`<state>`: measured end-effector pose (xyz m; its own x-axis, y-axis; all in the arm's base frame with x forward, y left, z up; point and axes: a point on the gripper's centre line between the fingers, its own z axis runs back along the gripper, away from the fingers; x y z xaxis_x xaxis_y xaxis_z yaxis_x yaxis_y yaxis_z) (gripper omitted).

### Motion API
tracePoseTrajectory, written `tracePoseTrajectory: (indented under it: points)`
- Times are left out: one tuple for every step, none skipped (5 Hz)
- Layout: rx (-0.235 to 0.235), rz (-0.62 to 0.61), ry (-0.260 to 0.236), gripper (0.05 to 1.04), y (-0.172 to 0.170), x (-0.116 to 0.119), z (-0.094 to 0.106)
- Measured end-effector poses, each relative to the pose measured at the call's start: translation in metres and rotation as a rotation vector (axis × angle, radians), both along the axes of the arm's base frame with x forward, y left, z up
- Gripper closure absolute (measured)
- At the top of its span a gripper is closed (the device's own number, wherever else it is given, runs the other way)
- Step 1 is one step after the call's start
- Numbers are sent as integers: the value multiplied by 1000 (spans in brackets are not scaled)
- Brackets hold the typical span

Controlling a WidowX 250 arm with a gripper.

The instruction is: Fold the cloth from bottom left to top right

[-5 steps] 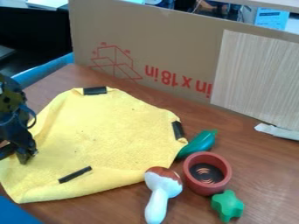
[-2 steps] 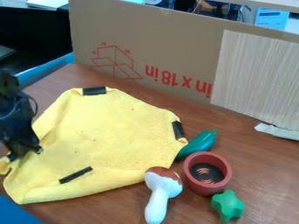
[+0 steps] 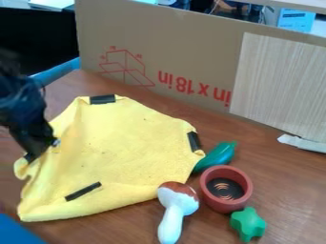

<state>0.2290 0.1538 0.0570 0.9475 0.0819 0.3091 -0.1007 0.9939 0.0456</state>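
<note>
At the left edge of the camera view, the black gripper (image 3: 39,151) hangs over the cloth's left side, shut on the cloth's left edge, which is bunched and raised around it. The yellow cloth (image 3: 121,147) lies across the left and middle of the table, with black tape strips at its top, right and lower left. Its lower edge curls over a little, and its right corner touches the green pepper-like toy. The gripper covers part of the cloth's left edge.
Right of the cloth are a green pepper-like toy (image 3: 219,156), a reddish bowl (image 3: 226,188), a green star-shaped piece (image 3: 248,224) and a white mushroom toy with a brown cap (image 3: 172,214). A cardboard panel (image 3: 159,52) stands along the table's back.
The gripper has moved right and up, drawing the cloth's left edge inward with it. More brown table shows at the lower left. The toys have stayed put.
</note>
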Motion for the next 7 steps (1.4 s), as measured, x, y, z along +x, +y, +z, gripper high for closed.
tracePoseTrajectory:
  points:
    - [-111,5,-25,1029,-16,22,15]
    - [-198,19,-41,1029,-31,48,20]
    - [-262,22,-48,1029,-48,72,23]
    - [-302,19,-57,1029,-66,92,27]
    - [-325,-2,-57,1030,-87,108,29]
    - [-346,-6,-49,1030,-106,121,27]
    - [-347,0,-44,1030,-122,129,25]
